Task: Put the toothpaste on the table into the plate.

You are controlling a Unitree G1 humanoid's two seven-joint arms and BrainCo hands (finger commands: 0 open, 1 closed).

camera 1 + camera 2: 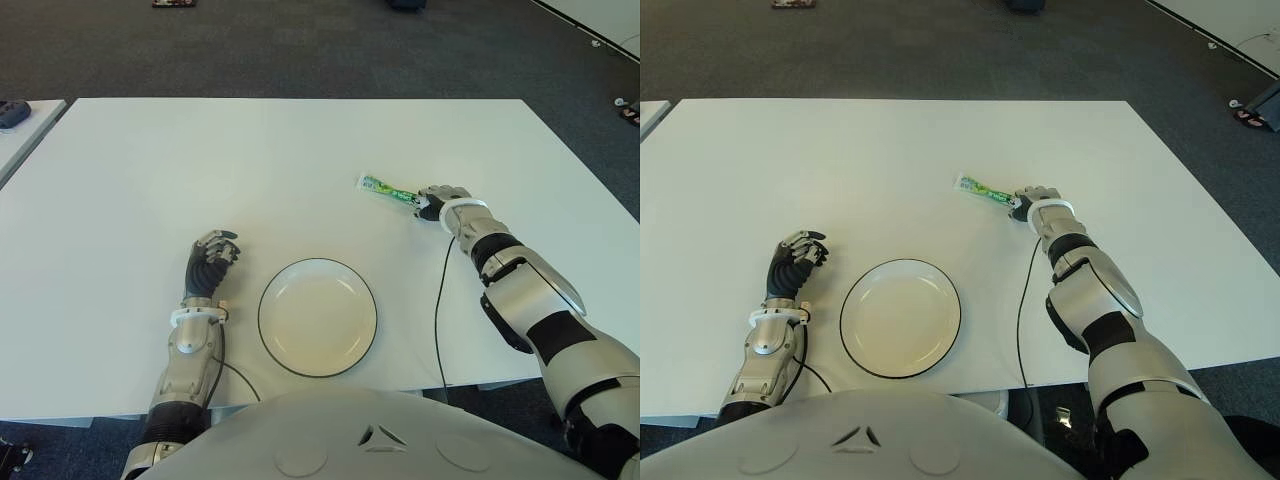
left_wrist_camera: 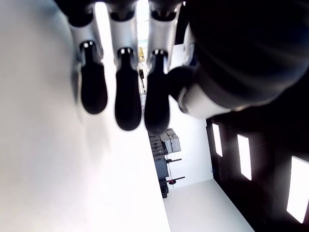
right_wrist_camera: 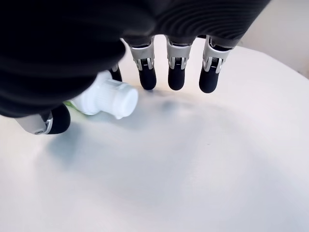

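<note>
The toothpaste (image 1: 383,187), a small green-and-white tube, lies flat on the white table (image 1: 230,160), right of centre. My right hand (image 1: 437,201) is at its cap end. In the right wrist view the white cap (image 3: 109,98) lies under the palm, between the thumb (image 3: 50,122) and the straight fingers (image 3: 176,72), whose tips reach down to the tabletop. Nothing is clamped. The white plate with a dark rim (image 1: 263,300) sits near the table's front edge and holds nothing. My left hand (image 1: 211,258) shows left of the plate, its fingers loosely bent and holding nothing.
A black cable (image 1: 437,300) runs from my right wrist across the table to the front edge, right of the plate. Another white table's corner (image 1: 25,115) shows at far left with a dark object on it. Dark carpet lies beyond the table.
</note>
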